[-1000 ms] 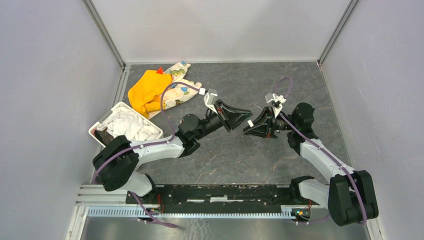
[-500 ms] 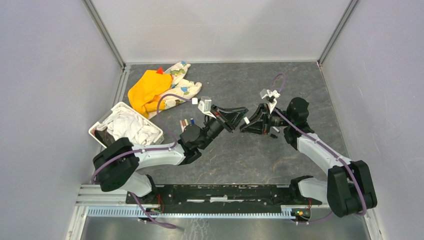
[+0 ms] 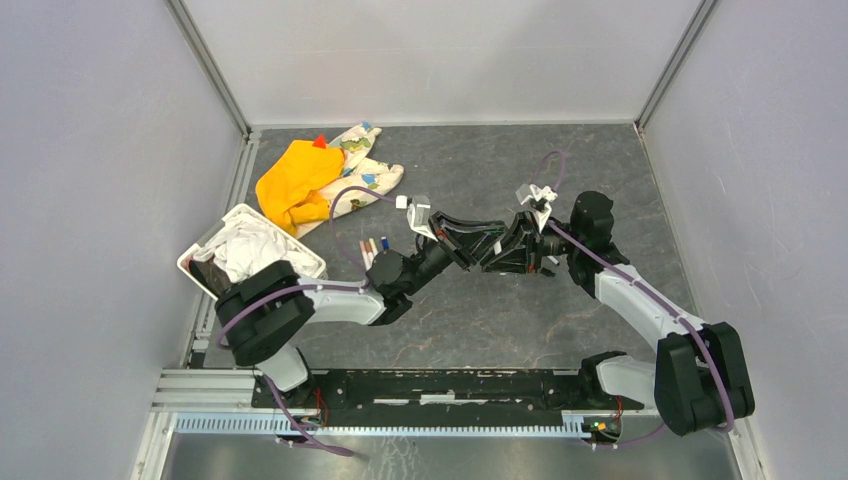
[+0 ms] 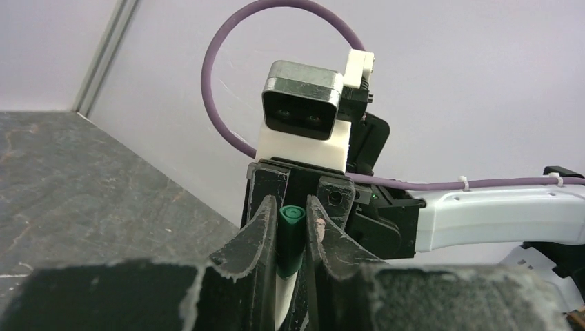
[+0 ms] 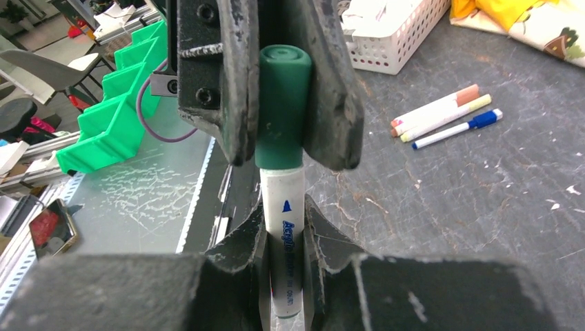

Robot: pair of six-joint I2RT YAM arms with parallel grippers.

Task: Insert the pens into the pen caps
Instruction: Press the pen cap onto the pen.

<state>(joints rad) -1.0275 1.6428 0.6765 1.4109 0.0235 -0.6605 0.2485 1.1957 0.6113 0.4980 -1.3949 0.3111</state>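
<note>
Left gripper [image 4: 291, 210] clamped on short dark green plastic pen cap [image 5: 283, 110]. Right gripper [image 5: 284, 217] clamped on slim white-barrelled pen [image 5: 283, 200]. The two grippers meet tip to tip in mid-air over the middle of the dark grey stone-look table [image 3: 480, 320], and the cap sits over the pen's end. Three more capped pens [image 5: 441, 117] lie side by side on the table near the white slotted plastic basket [image 5: 393, 41].

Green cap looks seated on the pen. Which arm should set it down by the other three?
Left, probably. The left gripper clamps the green cap, and the three capped pens lie nearer it; the right gripper, on the pen barrel, would reach across.
</note>
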